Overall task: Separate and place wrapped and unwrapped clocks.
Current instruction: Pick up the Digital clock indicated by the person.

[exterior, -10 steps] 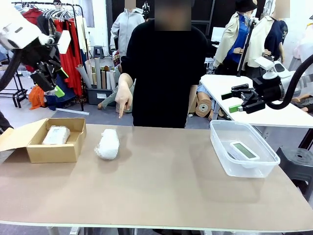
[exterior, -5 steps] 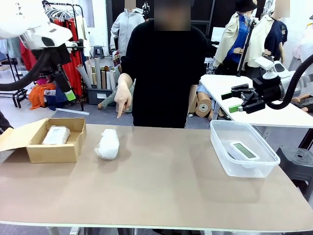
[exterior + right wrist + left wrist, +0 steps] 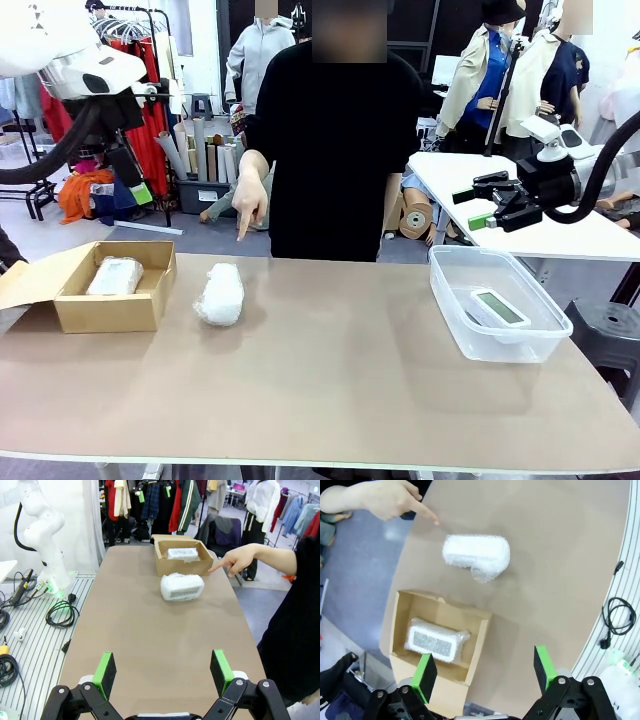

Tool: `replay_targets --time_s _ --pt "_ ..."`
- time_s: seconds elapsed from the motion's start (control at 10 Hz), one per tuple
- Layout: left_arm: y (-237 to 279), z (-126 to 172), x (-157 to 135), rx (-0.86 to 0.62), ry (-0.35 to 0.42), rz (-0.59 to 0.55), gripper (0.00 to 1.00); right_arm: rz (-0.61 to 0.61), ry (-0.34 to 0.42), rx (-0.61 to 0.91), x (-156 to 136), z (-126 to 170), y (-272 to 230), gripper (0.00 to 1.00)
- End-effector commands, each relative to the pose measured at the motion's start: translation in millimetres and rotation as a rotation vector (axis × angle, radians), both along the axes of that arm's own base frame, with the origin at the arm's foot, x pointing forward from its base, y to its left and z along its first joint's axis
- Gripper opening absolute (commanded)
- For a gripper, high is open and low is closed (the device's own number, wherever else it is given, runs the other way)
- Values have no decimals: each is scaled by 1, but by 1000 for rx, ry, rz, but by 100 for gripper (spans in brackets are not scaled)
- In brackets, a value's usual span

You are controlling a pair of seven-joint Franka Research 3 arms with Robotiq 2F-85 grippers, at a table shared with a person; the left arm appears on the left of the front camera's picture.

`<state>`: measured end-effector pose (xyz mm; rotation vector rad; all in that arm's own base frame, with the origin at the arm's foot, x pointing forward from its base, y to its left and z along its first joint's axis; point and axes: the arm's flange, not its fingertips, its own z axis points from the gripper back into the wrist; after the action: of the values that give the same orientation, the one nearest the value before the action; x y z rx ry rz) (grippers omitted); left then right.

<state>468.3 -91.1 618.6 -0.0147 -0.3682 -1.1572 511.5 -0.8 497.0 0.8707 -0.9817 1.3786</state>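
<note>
Cardboard box [image 3: 105,312]: open flap cut off by the left edge of the front view.
Clock [image 3: 499,307] in plastic tub [image 3: 480,345]: screen reading too small to tell.
Bundle [image 3: 436,641] in the box: label print blurred, unreadable.
Person's hand [image 3: 375,497]: wrist cut off at the top-left corner.

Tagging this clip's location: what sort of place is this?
Likely a robot workstation inside a garment workshop or showroom: hanging clothes on racks, rolls of material in a bin, and a white robot arm.

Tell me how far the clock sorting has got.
Done: one wrapped bundle lies in the cardboard box, the bare clock in the clear tub. In hand: nothing; left hand and right hand are open. Left: the second bundle on the table, where the person's finger points.
</note>
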Motion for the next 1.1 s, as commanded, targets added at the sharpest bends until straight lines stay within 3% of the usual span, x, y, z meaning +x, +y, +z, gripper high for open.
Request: replay_targets --time_s 0.0,0.1,0.2,0.4,0.6,0.8,0.9,1.0 --pt "1 0 -3 13 3 13 100 1 -4 1 -1 2 0 100" --pt "0 0 0 0 0 0 100 1 -4 1 -1 2 0 100" --pt "-15 -5 8 43 51 138 100 1 -4 1 -1 2 0 100" --pt "-51 -22 19 52 102 241 100 1 -4 1 -1 2 0 100" --pt "-88 -55 36 37 59 428 100 1 -4 1 -1 2 0 100" --pt "-104 -88 61 -18 -65 664 100 1 -4 1 -1 2 0 100" --pt "-110 -106 69 -69 -14 675 100 1 -4 1 -1 2 0 100" --pt "-117 -123 78 -49 -11 705 100 1 -4 1 -1 2 0 100"
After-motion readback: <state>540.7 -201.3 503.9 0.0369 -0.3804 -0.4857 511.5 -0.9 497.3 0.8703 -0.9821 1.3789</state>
